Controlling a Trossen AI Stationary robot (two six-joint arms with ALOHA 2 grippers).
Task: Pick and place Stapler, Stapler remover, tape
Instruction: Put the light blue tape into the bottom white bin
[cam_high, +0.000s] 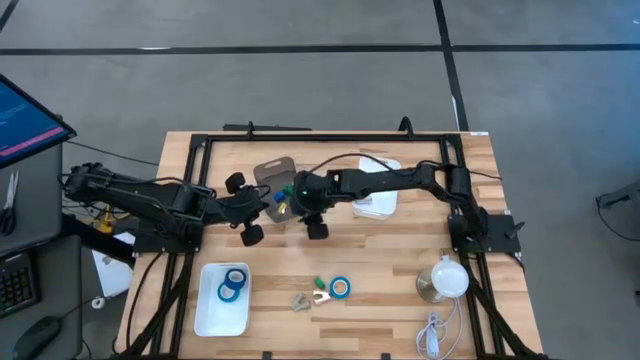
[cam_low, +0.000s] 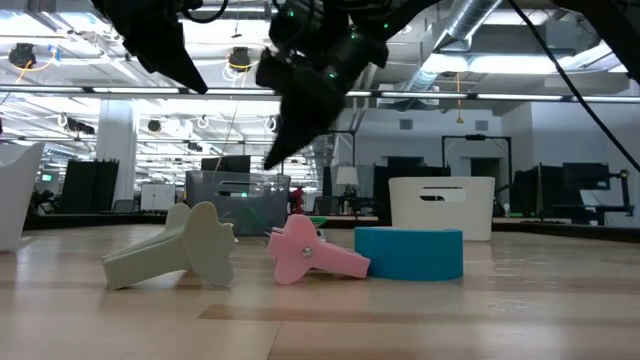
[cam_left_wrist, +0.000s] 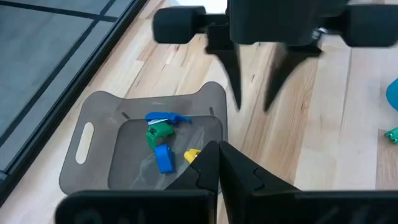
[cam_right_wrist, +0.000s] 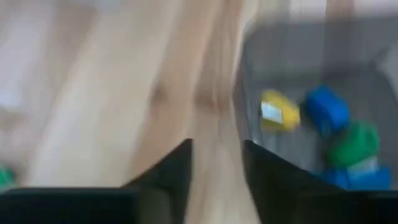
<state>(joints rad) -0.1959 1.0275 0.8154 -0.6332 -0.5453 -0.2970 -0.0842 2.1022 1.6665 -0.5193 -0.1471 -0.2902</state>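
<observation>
Beside the right gripper (cam_left_wrist: 254, 93), its jaws slightly parted and empty, sits a grey bin (cam_left_wrist: 99, 140).
Blue, green and yellow staplers (cam_left_wrist: 163, 140) lie inside; left gripper (cam_left_wrist: 219, 163) jaws meet, holding nothing.

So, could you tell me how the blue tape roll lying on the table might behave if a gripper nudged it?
The tape roll lies flat on the table, so it would probably slide, not roll. It looks small, so likely light and easily shoved.
</observation>
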